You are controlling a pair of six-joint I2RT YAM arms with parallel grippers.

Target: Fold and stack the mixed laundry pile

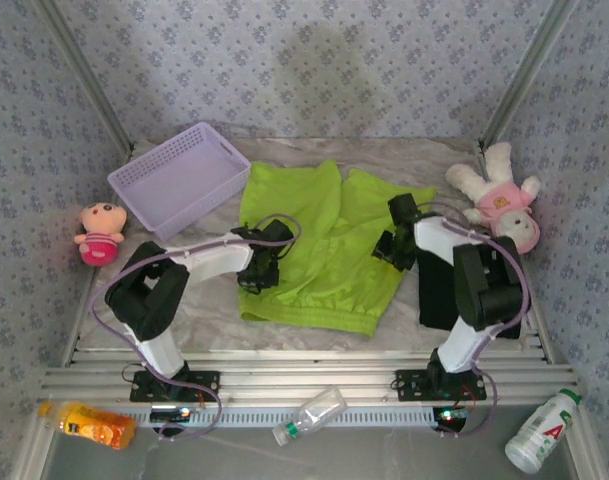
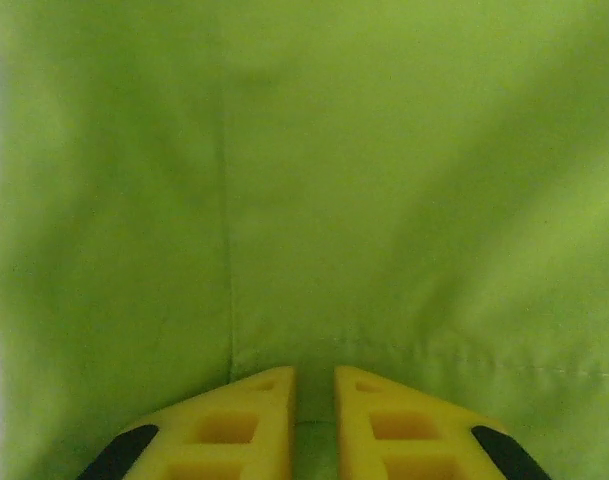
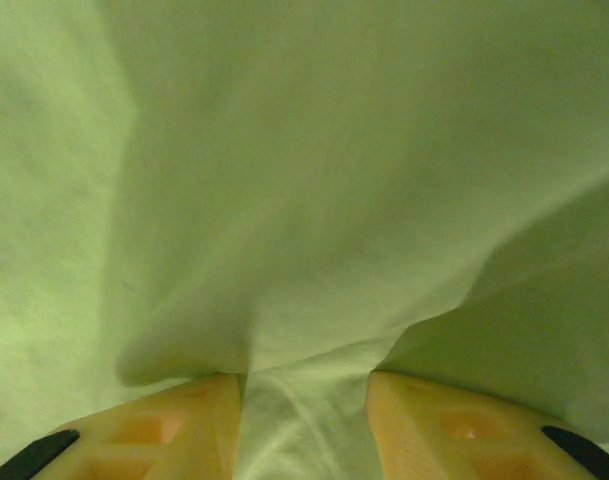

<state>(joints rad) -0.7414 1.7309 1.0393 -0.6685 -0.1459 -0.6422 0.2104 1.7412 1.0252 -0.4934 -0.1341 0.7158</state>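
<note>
The lime-green shorts lie spread across the middle of the table. My left gripper point(image 1: 256, 268) is down on their left side. In the left wrist view, the left gripper point(image 2: 314, 378) has its yellow fingers point(image 2: 252, 412) nearly together, with the green cloth point(image 2: 314, 200) beneath them. My right gripper point(image 1: 389, 250) is at the shorts' right edge. In the right wrist view, the right gripper point(image 3: 306, 388) is part open over the pale green fabric point(image 3: 304, 200). A black T-shirt point(image 1: 434, 295) lies flat at the right, partly under the right arm.
A lavender basket point(image 1: 179, 180) stands at the back left, with a pink doll point(image 1: 99, 235) beside it. A white and pink plush point(image 1: 499, 200) lies at the back right. An orange bottle point(image 1: 89, 423), a clear bottle point(image 1: 309, 415) and a white bottle point(image 1: 539, 430) lie below the table's front edge.
</note>
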